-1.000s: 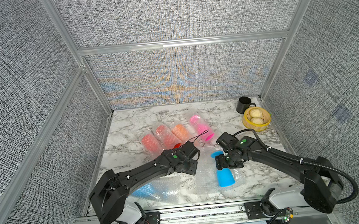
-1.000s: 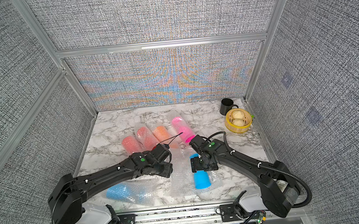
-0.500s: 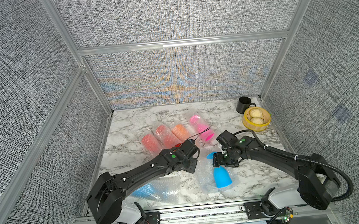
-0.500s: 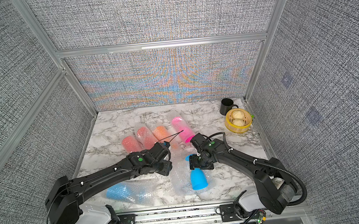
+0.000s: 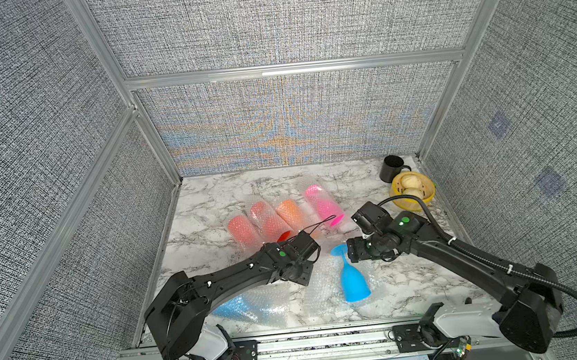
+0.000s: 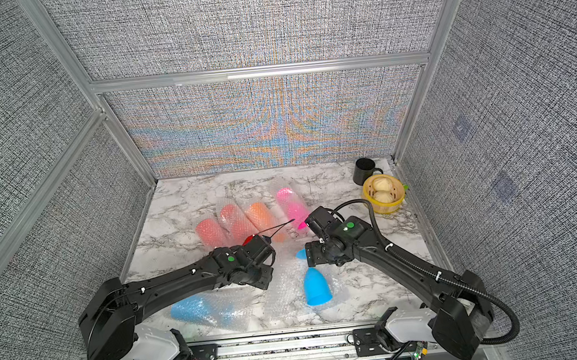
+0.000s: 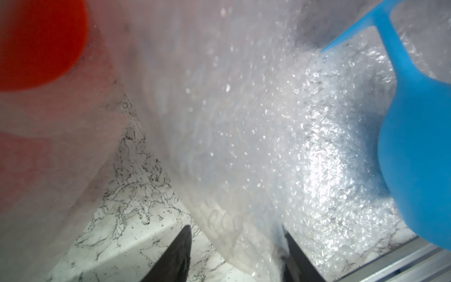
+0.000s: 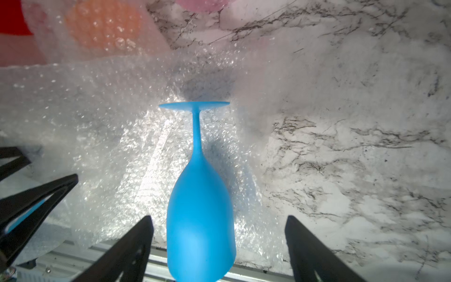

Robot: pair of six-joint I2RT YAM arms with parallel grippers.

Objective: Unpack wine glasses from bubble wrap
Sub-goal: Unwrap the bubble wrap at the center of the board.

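Your left pincer (image 7: 236,230): astride a bubble wrap (image 7: 244,146) fold, probably to pin it, grip cannot tell | your right pincer (image 8: 219,217): released, flanking the bared blue goblet (image 8: 200,207) for pickup.

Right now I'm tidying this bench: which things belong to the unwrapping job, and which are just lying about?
Job: bare blue goblet, loose bubble wrap under it, wrapped blue goblet, wrapped red goblets, wrapped orange goblet, wrapped pink goblet.
Lying about: black mug, yellow bun basket.
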